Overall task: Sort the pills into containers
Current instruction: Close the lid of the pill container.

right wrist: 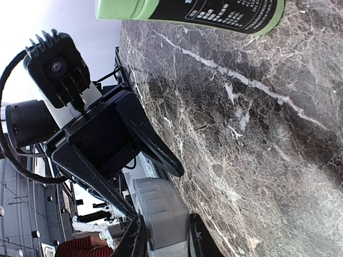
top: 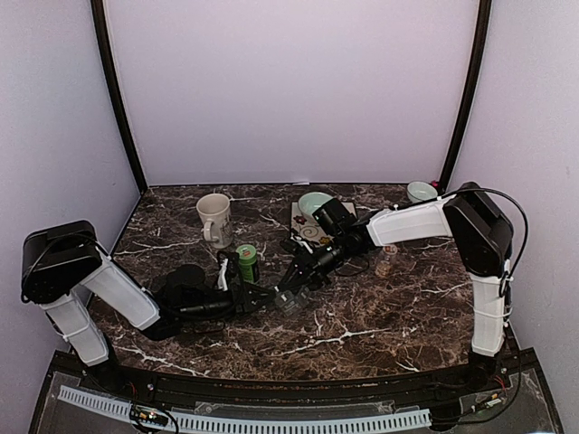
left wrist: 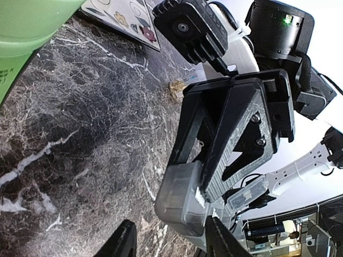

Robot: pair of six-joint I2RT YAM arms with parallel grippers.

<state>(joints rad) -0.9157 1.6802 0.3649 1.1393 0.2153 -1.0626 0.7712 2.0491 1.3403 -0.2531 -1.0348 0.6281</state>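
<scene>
Soft, even light; wrist views perhaps slightly blurred.

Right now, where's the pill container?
Top view, table centre: the pill container is just near-side of the green bottle, clamped in the right pincer, the left pincer open beside it.
</scene>
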